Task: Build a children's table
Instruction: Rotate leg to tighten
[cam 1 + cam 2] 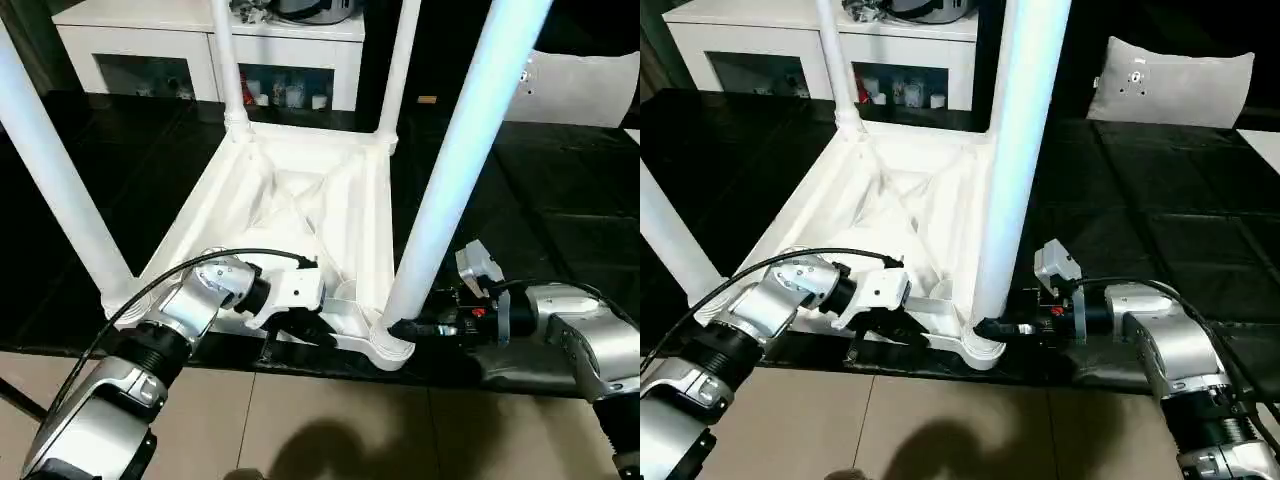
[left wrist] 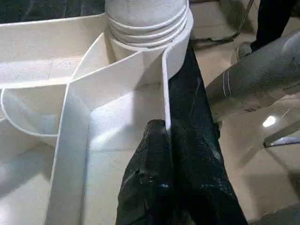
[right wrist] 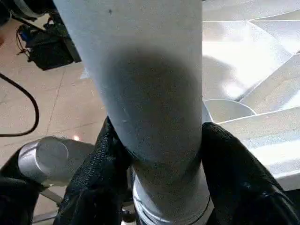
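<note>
On the black platform (image 1: 560, 200) near its front edge: tabletop (image 1: 290, 200) lies upside down, ribbed underside up, all 4 legs standing upright in the corner sockets. Near-right leg (image 1: 455, 170) is closest to cam, near-left leg (image 1: 55, 170) at pic left, far-left leg (image 1: 228, 60) and far-right leg (image 1: 398, 65) at the back.

L gripper (image 1: 300, 335) sits on the tabletop's front rim betw the two near sockets. Wrist view: its black fingers (image 2: 159, 187) are pinched tight on the thin rim wall, one finger inside the tray, one outside. So closed down on the rim, basically no gap.

R gripper (image 3: 157, 154) is at the base of the near-right leg, just above the socket collar. Wrist view: one finger each side of the tube, both pads touching it. Mid-width jaws, filled by the leg. Head views show it coming in from the right, roughly level, tips at the leg foot.

Bkgd: white cabinet (image 1: 200, 45) w/ glass doors behind the table, grey cushion (image 1: 1170, 85) far right, beige tile floor (image 1: 330, 430) below the platform edge. Black cable (image 1: 200, 265) loops over the L wrist.
</note>
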You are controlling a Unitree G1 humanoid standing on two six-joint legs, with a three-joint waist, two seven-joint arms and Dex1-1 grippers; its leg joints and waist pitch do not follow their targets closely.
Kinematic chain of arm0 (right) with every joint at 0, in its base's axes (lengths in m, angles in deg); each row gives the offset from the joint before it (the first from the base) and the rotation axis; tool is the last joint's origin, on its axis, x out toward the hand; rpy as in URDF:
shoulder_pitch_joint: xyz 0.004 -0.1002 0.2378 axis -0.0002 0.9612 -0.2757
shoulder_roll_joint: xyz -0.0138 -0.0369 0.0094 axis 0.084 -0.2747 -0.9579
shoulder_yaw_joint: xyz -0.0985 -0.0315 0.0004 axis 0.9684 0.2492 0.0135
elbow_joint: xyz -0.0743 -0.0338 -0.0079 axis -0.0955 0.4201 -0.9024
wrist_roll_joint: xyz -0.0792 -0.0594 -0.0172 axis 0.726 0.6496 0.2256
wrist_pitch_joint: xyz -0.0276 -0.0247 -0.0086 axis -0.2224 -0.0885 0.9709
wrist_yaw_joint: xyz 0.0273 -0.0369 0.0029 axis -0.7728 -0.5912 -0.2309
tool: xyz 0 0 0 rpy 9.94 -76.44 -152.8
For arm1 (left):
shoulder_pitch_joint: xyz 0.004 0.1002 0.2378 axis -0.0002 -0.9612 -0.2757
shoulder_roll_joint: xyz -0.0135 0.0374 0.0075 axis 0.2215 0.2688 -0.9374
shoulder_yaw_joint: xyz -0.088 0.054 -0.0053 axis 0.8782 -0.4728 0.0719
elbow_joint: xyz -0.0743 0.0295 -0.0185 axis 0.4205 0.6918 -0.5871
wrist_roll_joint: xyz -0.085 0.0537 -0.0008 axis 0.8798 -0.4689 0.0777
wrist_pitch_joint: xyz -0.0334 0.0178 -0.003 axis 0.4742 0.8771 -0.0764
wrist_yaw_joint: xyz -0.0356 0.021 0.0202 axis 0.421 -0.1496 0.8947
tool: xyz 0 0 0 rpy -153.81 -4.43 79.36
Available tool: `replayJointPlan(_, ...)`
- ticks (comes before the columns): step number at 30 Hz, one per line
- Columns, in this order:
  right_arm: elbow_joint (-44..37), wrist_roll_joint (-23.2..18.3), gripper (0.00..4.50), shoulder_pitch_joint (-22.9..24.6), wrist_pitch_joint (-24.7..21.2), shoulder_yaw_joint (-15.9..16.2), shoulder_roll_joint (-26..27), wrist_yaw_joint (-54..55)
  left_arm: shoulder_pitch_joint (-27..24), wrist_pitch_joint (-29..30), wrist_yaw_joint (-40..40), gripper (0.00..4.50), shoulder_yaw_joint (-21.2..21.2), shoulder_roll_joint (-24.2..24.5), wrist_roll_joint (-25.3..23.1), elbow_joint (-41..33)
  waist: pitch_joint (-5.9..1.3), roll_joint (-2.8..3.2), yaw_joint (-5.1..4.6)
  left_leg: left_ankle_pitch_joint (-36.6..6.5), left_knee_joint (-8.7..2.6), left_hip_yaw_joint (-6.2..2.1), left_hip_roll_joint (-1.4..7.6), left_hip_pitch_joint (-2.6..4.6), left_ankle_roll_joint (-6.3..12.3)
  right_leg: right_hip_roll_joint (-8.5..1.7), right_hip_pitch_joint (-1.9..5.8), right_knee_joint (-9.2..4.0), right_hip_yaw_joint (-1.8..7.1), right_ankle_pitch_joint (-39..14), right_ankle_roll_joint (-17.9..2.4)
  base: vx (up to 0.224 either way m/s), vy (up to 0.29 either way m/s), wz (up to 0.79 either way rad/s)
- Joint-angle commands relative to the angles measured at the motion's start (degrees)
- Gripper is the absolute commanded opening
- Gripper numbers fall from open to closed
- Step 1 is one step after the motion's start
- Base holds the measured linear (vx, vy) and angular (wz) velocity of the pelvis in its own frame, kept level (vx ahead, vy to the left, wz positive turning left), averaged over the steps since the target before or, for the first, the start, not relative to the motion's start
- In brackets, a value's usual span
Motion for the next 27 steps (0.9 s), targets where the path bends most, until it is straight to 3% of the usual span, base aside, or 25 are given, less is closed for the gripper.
replayJointPlan(1, -3.4, -2.9, 1.98, 0.8, -3.6, -1.4, 1.5, 2.5, -0.5, 2.9, -1.6, 0.0, 0.0, -2.2, 0.6, -1.9, -4.1, -0.46, -0.32, -7.1, -3.87, -0.02, 1.79, 0.01, 3.55, -3.57, 3.67, -3.34, 3.11, -18.3, -8.5, 0.0, 0.0, 0.0)
replayJointPlan(4, -4.7, -2.6, 1.95, 1.1, -6.3, -2.3, 3.1, 7.6, -0.3, 5.8, -5.7, 0.0, 1.3, -4.0, 0.7, -2.0, -3.9, -0.6, -0.49, -8.2, -3.97, -0.03, 1.5, 0.01, 2.87, -3.64, 3.63, -3.91, 2.93, -21.8, -7.3, 0.0, 0.0, 0.0)
replayJointPlan(8, -4.1, 0.5, 1.95, 0.4, -9.3, -2.9, 6.0, 16.6, 0.1, 9.4, -11.8, 0.0, 2.8, -6.7, 0.3, -1.5, -3.6, -0.8, -1.35, -10.2, -3.98, -0.15, 0.94, 0.13, 1.83, -3.63, 3.46, -5.17, 2.41, -29.2, -3.7, 0.0, 0.0, 0.0)
replayJointPlan(10, -2.5, 4.9, 1.95, -1.4, -14.7, -4.5, 11.2, 30.7, 0.8, 15.5, -20.4, 0.0, 4.8, -10.7, -0.4, -1.5, -3.38, -0.63, -2.48, -10.3, -4.14, -0.4, 0.89, -0.31, 0.61, -3.34, 3.6, -5.19, 2.11, -30.5, -2.8, 0.0, 0.0, 0.0)
replayJointPlan(11, -2.3, 5.8, 1.95, -1.8, -16.0, -5.0, 12.4, 33.9, 1.0, 17.0, -22.3, 0.0, 5.3, -11.6, -0.6, -1.6, -3.4, -0.91, -3.34, -11.6, -3.94, -0.55, 0.49, -0.29, 0.0, -3.37, 3.7, -5.75, 1.52, -33.1, -1.4, 0.0, 0.0, 0.0)
replayJointPlan(12, -1.9, 6.8, 1.95, -2.6, -17.8, -6.0, 14.6, 38.8, 1.4, 19.2, -25.5, 0.0, 6.1, -13.3, -0.8, -1.6, -3.46, -0.85, -3.75, -11.7, -3.86, -0.53, 0.33, -0.27, 0.01, -3.37, 3.77, -5.89, 1.4, -33.7, -0.9, 0.0, 0.0, 0.0)
replayJointPlan(13, -1.5, 7.6, 1.95, -3.1, -18.2, -6.6, 16.2, 42.1, 1.7, 20.4, -28.2, 0.0, 6.7, -14.7, -0.9, -1.3, -3.46, -0.74, -4.75, -11.9, -3.6, -0.5, 0.06, -0.34, 0.49, -3.31, 3.59, -6.43, 1.17, -34.5, -0.2, 0.0, 0.0, 0.0)
replayJointPlan(14, -1.1, 7.9, 1.95, -3.5, -17.8, -7.2, 17.5, 44.4, 2.1, 20.9, -30.7, 0.0, 7.3, -15.9, -1.1, -0.7, -3.54, -0.8, -4.88, -11.9, -3.5, -0.46, -0.07, -0.3, 0.79, -3.26, 3.53, -6.63, 1.04, -34.7, 0.1, 0.0, 0.0, 0.0)
replayJointPlan(16, -0.6, 8.2, 1.95, -4.0, -16.7, -8.1, 19.6, 48.2, 2.7, 21.9, -34.8, 0.0, 8.1, -17.8, -1.3, 0.3, -3.67, -0.73, -5.34, -11.5, -3.38, -0.28, -0.19, -0.03, 1.69, -3.09, 3.09, -6.77, 1.19, -33.5, -0.3, 0.0, 0.0, 0.0)
replayJointPlan(18, -0.3, 8.1, 1.95, -4.1, -14.3, -8.3, 20.6, 49.2, 2.9, 21.9, -36.1, 0.0, 8.2, -18.8, -1.4, 0.6, -3.79, -0.84, -5.34, -10.9, -3.46, -0.29, -0.17, -0.17, 2.71, -3.02, 3.27, -6.6, 1.25, -32.1, -0.7, 0.0, 0.0, 0.0)
replayJointPlan(21, -1.2, 7.9, 2.6, -3.9, -13.2, -9.5, 22.5, 50.3, 2.7, 21.8, -36.6, 0.0, 8.1, -19.6, -2.2, -0.2, -3.91, -0.76, -5.22, -9.2, -3.81, -0.34, 0.38, -0.41, 3.76, -3.1, 3.42, -5.75, 1.78, -27.2, -2.6, 0.0, 0.0, 0.0)
replayJointPlan(27, -4.0, 7.3, 3.06, -2.3, -12.3, -8.8, 21.0, 47.5, 1.6, 19.5, -34.3, 0.0, 6.4, -17.1, -3.1, -1.5, -4.04, -0.61, -4.84, -7.2, -3.94, -0.35, 0.71, -0.55, 4.45, -3.28, 3.87, -4.72, 2.37, -21.5, -5.3, 0.0, 0.0, 0.0)
